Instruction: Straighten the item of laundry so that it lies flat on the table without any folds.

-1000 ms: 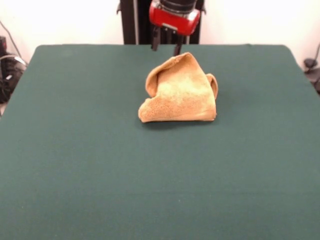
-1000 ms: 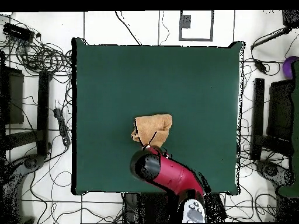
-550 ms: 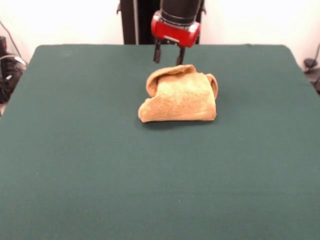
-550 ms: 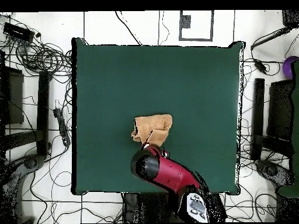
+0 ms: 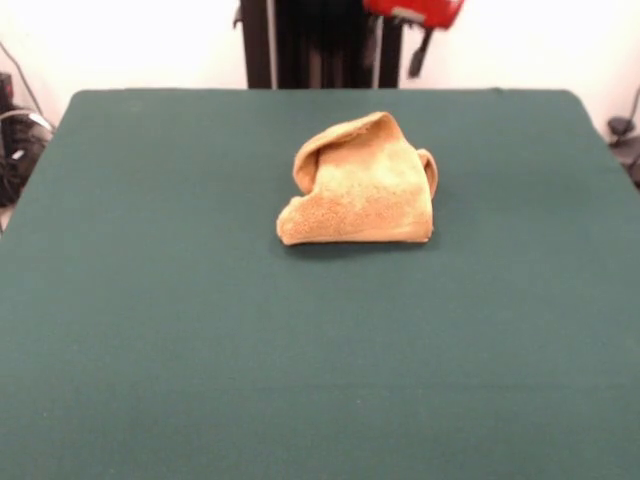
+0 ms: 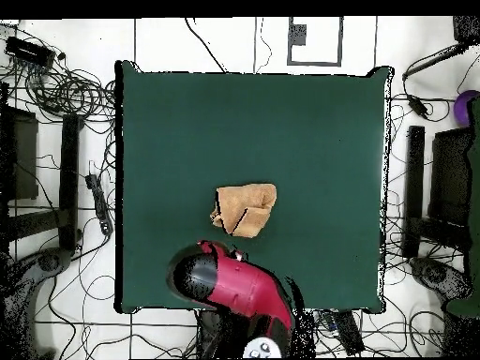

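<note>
The item of laundry [image 5: 360, 185], a golden-orange towel, lies crumpled in a folded heap a little beyond the middle of the table [image 5: 150, 300]. One flap curls up at its far side. My gripper [image 5: 395, 58] hangs high at the top edge of the front view, above and behind the towel and clear of it. It is open and holds nothing. In the overhead view the towel [image 6: 246, 208] sits near the table's [image 6: 187, 122] centre, and the red arm [image 6: 230, 281] covers the gripper below it.
Cables and equipment [image 6: 66, 94] surround the table on the floor. The black pedestal [image 5: 300, 45] stands behind the table's far edge.
The gripper rose from just behind the towel's raised flap and swung to the right in the front view. The towel stays heaped where it was.
</note>
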`<state>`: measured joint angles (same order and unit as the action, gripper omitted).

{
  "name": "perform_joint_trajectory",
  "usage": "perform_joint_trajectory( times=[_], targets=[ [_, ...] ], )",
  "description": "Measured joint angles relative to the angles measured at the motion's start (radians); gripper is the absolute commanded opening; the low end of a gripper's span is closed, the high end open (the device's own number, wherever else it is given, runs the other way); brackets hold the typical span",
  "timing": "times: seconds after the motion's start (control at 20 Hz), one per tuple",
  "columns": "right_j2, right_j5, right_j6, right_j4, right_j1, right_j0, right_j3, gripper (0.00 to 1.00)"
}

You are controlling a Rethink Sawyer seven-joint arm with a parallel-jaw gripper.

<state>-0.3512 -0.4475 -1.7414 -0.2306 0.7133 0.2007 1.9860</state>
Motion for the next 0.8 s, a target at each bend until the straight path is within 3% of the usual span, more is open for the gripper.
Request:
perform_joint_trajectory(
  times=[0.2,0.35,0.8],
  targets=[
    [-0.029,-0.194,0.0,0.001,0.049,0.03,-0.07,1.0],
    [-0.033,-0.239,0.0,0.002,0.063,0.028,-0.1,1.0],
    [-0.037,-0.148,0.0,0.003,0.059,-0.025,-0.186,1.0]
  ],
)
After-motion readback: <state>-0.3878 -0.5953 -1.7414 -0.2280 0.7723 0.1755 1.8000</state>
